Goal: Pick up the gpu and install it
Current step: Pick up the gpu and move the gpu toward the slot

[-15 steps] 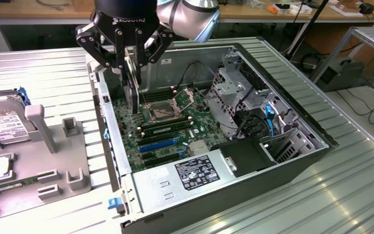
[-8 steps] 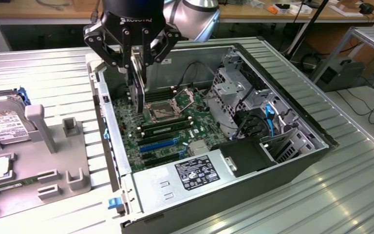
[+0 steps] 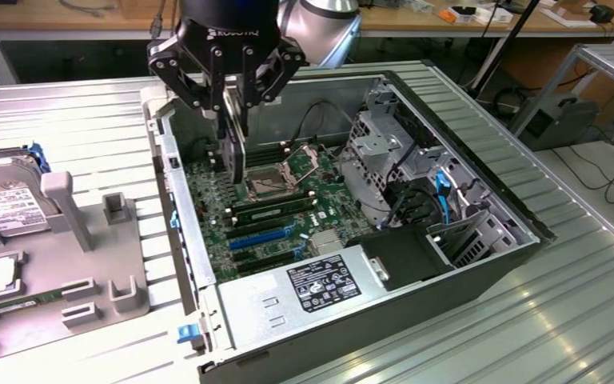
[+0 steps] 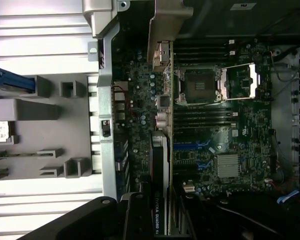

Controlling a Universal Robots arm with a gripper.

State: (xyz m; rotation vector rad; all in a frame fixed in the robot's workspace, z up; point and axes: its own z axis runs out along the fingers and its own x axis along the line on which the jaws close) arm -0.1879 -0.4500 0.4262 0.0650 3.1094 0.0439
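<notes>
Furthest toward the exterior view's left, a silver hard drive with a white label (image 3: 3,204) lies in a pale grey moulded plastic fixture tray (image 3: 93,240), which rests on the ribbed bare-metal desk (image 3: 574,272). Beside the tray, the open black-and-silver computer tower case (image 3: 182,200) lies on its side with its green motherboard (image 3: 285,212) facing up. Over the tray-side part of the case hangs the black end effector (image 3: 230,102), its jaws drawn partway together and clamped on the upper edge of the slim, flat black gpu (image 3: 233,156). The gpu hangs upright on edge in the air above the motherboard, just beside the open square metal processor socket (image 3: 285,170). In the wrist view its narrow silver bracket points toward the case's rear wall. Its lower edge does not touch the board. Further right sit the grey perforated metal drive cage (image 3: 392,148) and, nearer the camera, the silver power supply box with a black-and-white label (image 3: 285,300).
</notes>
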